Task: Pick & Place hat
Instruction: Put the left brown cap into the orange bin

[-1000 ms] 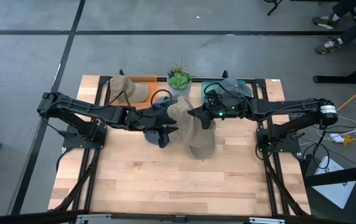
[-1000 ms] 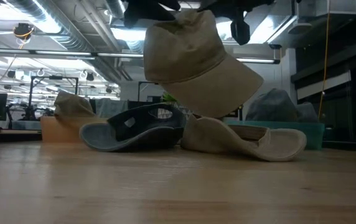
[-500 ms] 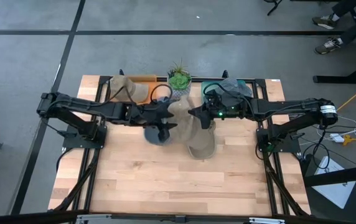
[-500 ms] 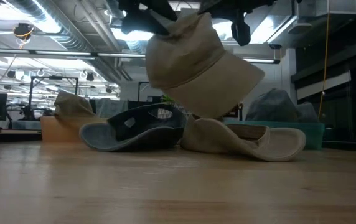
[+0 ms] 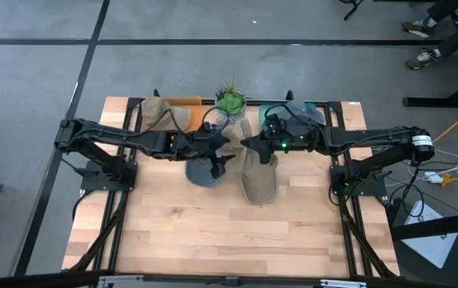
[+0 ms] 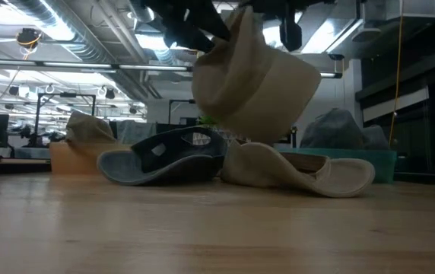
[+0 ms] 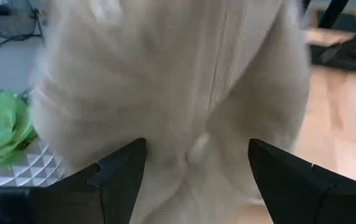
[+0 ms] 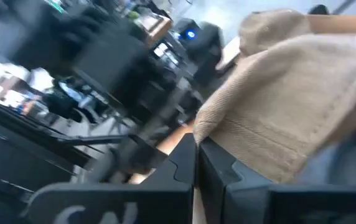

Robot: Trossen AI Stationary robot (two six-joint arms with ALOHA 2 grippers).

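Left gripper (image 5: 215, 154) has let go since a second ago: its fingers are spread wide now, and it's shifted toward the back of the table, while the tan cap (image 6: 252, 80) it was helping hold has swung more upright and sits a bit higher in the low view.

Nearest the camera it's just bare wooden table (image 5: 213, 232). Then comes the pile: a dark blue cap (image 6: 160, 156) lying open-side up, touching a second tan cap (image 6: 301, 171) flopped beside it. Hanging above those is the lifted cap, pinched at its edge by the right gripper (image 8: 196, 158), fingers clamped tight on the fabric. From the left wrist view the cap's crown fills the gap between the open fingers (image 7: 119, 177), so it's close but not gripping.

Further back there's another tan hat (image 6: 88, 129) on a box, a teal bin (image 6: 347, 161) and a potted plant (image 5: 231, 102).

So the pick is done, I'd say; the placing is still to do.
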